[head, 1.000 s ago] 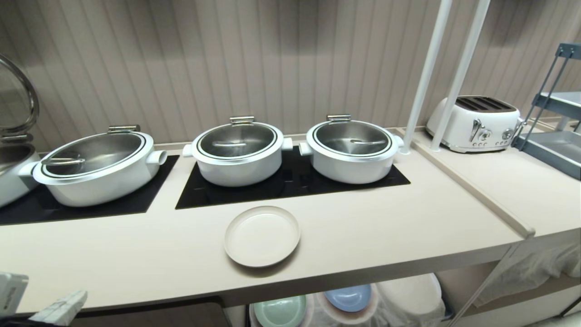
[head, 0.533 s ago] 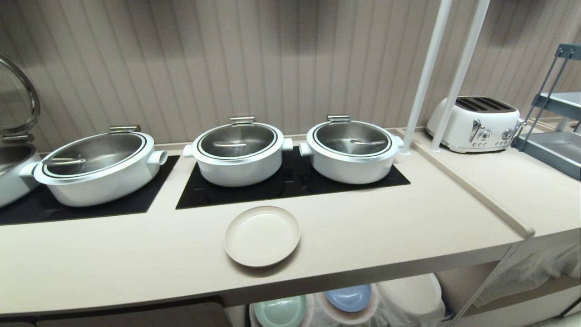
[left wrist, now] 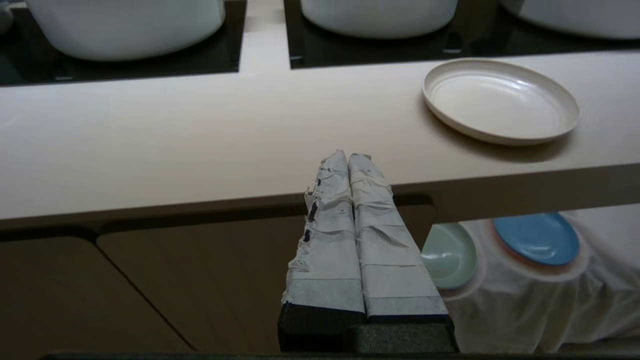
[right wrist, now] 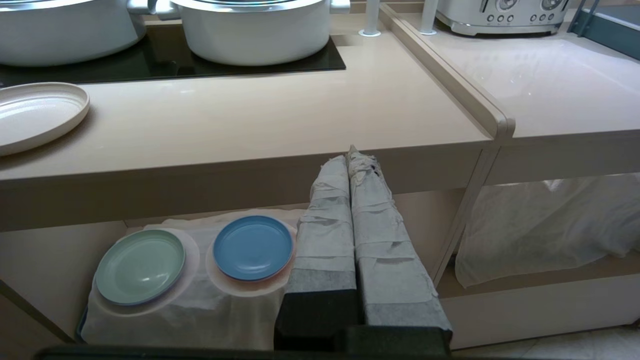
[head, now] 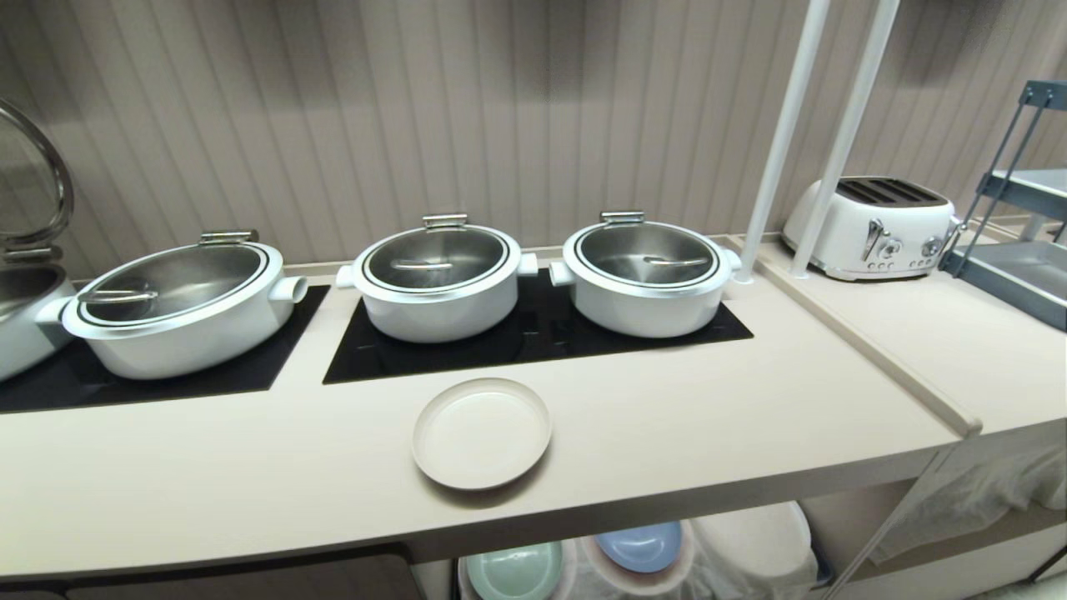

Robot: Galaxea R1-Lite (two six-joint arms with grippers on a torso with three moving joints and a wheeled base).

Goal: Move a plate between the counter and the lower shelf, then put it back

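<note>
The cream plate (head: 481, 432) lies flat on the beige counter (head: 708, 433) near its front edge, in front of the middle pot; it also shows as the plate (left wrist: 500, 100) and the plate (right wrist: 35, 115). Below the counter the lower shelf (right wrist: 450, 225) holds cloth-draped stacks. My left gripper (left wrist: 348, 156) is shut and empty, in front of the counter's edge and to the left of the plate. My right gripper (right wrist: 351, 156) is shut and empty too, low in front of the counter, right of the plate. Neither arm shows in the head view.
Three white lidded pots (head: 438, 279) stand on black hob panels (head: 533, 342). A white toaster (head: 875, 225) and a grey rack (head: 1021, 242) are at the right, with two white poles (head: 783, 142). A mint-green plate (right wrist: 140, 266) and a blue plate (right wrist: 252, 247) top the shelf stacks.
The left gripper, seen at the bottom left corner of the head view a second ago, has dropped out of that view. The plate has not moved.
</note>
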